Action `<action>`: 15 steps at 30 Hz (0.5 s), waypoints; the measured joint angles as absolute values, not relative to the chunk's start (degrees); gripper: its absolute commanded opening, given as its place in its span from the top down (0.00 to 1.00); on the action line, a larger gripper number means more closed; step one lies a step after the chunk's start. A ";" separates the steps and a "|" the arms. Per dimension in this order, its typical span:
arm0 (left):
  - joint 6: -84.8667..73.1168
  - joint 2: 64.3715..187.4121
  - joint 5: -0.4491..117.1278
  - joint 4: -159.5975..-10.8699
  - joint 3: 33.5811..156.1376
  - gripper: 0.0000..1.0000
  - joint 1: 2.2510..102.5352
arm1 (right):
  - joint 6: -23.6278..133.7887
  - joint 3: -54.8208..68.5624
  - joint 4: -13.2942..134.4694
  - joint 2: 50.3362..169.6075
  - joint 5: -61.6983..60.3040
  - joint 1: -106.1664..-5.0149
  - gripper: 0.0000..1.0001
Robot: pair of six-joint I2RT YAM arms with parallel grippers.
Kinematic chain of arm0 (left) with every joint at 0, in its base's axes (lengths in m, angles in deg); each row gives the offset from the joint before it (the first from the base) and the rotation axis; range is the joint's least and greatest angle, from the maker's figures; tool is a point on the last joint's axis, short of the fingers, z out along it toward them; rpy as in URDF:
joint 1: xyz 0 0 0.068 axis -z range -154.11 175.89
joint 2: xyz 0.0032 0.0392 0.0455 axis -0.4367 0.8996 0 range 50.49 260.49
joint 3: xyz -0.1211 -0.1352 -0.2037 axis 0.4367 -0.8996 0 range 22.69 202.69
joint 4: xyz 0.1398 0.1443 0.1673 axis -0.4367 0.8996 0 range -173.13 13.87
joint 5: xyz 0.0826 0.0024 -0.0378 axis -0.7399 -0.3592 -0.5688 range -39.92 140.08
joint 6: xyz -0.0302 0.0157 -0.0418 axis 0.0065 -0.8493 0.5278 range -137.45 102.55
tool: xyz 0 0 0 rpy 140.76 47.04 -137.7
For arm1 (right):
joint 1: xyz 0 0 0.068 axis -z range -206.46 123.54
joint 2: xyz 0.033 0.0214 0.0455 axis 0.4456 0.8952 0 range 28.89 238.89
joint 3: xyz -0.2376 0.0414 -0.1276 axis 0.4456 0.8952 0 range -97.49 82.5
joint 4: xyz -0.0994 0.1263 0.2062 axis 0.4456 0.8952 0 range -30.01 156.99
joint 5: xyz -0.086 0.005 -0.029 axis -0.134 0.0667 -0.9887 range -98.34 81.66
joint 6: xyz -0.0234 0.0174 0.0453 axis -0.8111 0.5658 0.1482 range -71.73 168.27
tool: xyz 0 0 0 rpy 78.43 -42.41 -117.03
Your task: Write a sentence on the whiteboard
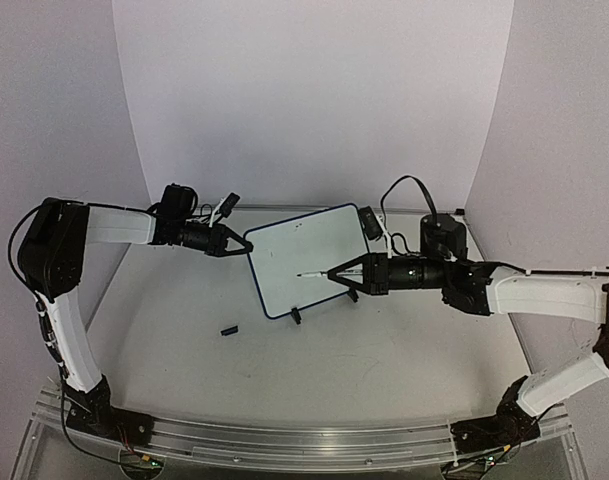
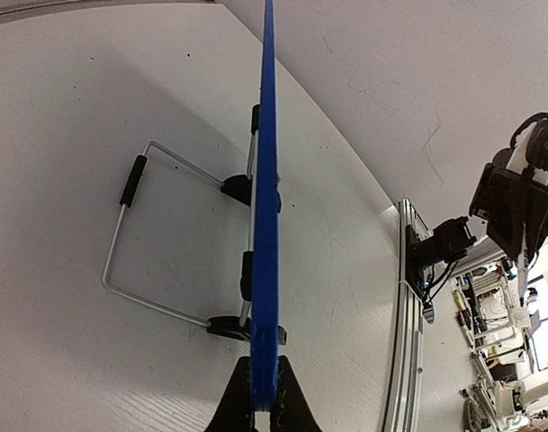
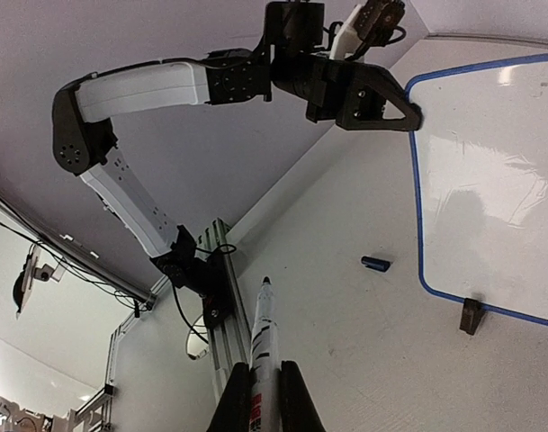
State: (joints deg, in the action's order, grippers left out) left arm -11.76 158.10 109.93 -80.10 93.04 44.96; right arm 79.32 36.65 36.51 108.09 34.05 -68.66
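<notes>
**Two-arm workspace, seen from above and from both wrists.**

The whiteboard [image 1: 314,245] stands on edge near the middle of the table [image 1: 384,350], between the 2 arms. Its long sides slant in the top view, and its writing face is turned toward the arm bases. A thin dark-blue rim runs round its rounded corners. A black clip foot [image 1: 296,318] at its lower edge rests on the table.

The left gripper [image 2: 263,403] reaches in from the left, its 2 fingers clamped narrowly on the board's left edge. In the left wrist view the board appears edge-on as a single blue strip rising from between the fingers. A bent-wire stand [image 2: 121,243] with black sleeves extends from the back of the board across the table.

The right gripper [image 3: 265,396] comes from the right, its fingers pinched tight on a slim white marker [image 3: 265,328] that points forward beyond the fingertips. From above, the marker tip overlaps the board's lower middle. In the right wrist view the tip lies to the left of the blue rim and apart from it, so contact with the writing face cannot be confirmed.

A small dark-blue marker cap [image 3: 375,263] lies on the table near the board's lower left corner, not touching it. An aluminium rail [image 1: 284,440] carries both arm bases along the near edge.
</notes>
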 measured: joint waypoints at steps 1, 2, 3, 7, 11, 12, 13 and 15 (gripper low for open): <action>-12.01 158.10 109.91 -80.02 93.04 1.00 44.96 | 79.08 36.40 36.81 108.95 32.39 -68.66 1.00; -12.29 158.10 109.93 -79.89 93.04 1.00 44.96 | 78.77 36.05 37.06 110.01 30.62 -68.66 1.00; -12.63 158.10 109.92 -79.71 93.04 1.00 44.96 | 78.40 35.73 37.31 111.07 29.01 -68.64 1.00; -14.01 158.03 109.92 -78.89 93.08 1.00 44.96 | 76.38 32.95 38.32 116.45 24.36 -68.61 1.00; -15.63 157.86 109.93 -77.42 93.38 1.00 44.96 | 74.59 28.50 38.53 121.84 23.07 -68.61 1.00; -15.99 157.86 109.92 -76.99 93.57 1.00 44.96 | 74.12 27.07 38.49 123.27 23.06 -68.61 1.00; -16.29 157.86 109.90 -76.61 93.73 1.00 44.98 | 73.65 25.52 38.47 124.76 23.00 -68.61 1.00; -16.85 157.82 109.86 -75.84 93.93 1.00 44.99 | 72.78 22.58 38.39 127.48 22.91 -68.61 1.00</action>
State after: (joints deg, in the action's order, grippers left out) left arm -16.85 157.82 109.86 -75.84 93.93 44.99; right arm 72.78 22.58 38.39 127.48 22.91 -68.61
